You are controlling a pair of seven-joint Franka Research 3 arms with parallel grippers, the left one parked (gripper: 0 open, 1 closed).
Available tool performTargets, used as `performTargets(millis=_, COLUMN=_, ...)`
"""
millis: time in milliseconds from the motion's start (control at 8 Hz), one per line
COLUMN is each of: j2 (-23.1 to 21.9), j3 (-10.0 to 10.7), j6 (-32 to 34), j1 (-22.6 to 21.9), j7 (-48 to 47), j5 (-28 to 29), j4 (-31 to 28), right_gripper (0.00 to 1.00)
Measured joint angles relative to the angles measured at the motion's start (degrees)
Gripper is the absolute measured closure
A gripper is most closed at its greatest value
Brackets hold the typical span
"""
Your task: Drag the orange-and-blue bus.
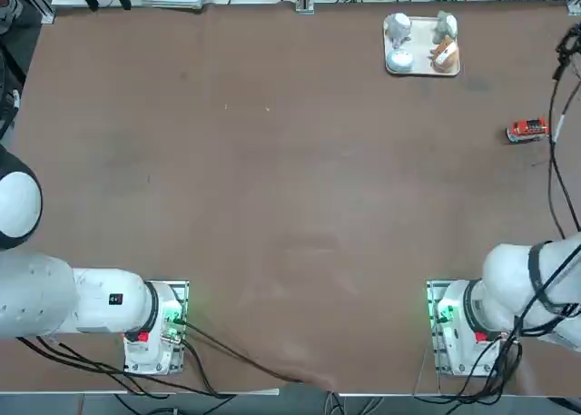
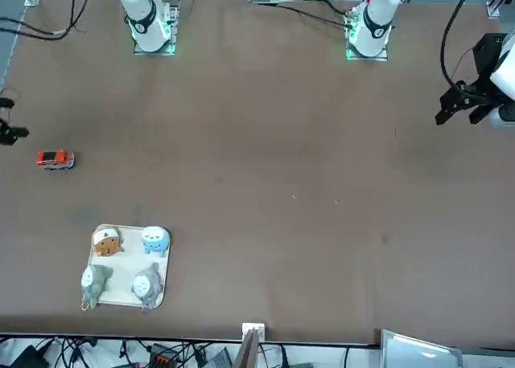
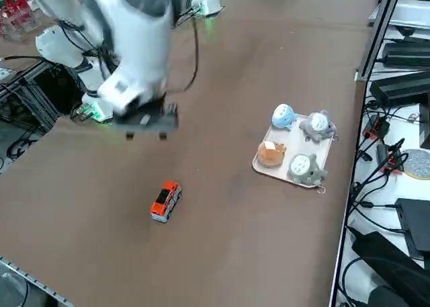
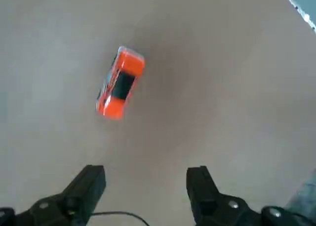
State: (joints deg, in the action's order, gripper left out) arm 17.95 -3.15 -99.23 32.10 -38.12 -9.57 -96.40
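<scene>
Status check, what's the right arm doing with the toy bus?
Right tool open, empty, hanging above table. Orange-and-blue bus untouched, alone on bare table. Nothing between them.

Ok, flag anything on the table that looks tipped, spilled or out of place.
Nothing stands out. The orange-and-blue bus sits upright on the table, the white tray holds its four figurines, and the open right hand hangs above the bus.

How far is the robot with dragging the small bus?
Nothing looks done yet: the orange-and-blue bus stands alone on the table, untouched. In hand: the right gripper hangs open above the table, short of the bus. Left: lowering onto the bus and dragging it.
</scene>
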Motion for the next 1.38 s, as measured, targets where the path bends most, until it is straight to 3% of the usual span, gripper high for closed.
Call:
performTargets(millis=250, j2=2.6, j3=0.0, j6=-12.9, j1=3.1, j7=-5.4, j5=1.5, j4=-6.0, right_gripper=0.0)
performTargets(millis=625, j2=3.8, j3=-0.1, j6=-29.8, j1=4.3, j7=-10.6, j5=2.6, j4=-17.1, right_gripper=0.0)
performTargets(millis=875, j2=4.0, j3=-0.2, j6=-35.3, j1=5.2, j7=-10.7, j5=4.6, j4=-20.3, right_gripper=0.0)
performTargets(millis=1375, j2=5.8, j3=-0.6, j6=-41.0, j1=5.3, j7=-10.9, j5=6.1, j4=-20.9, right_gripper=0.0)
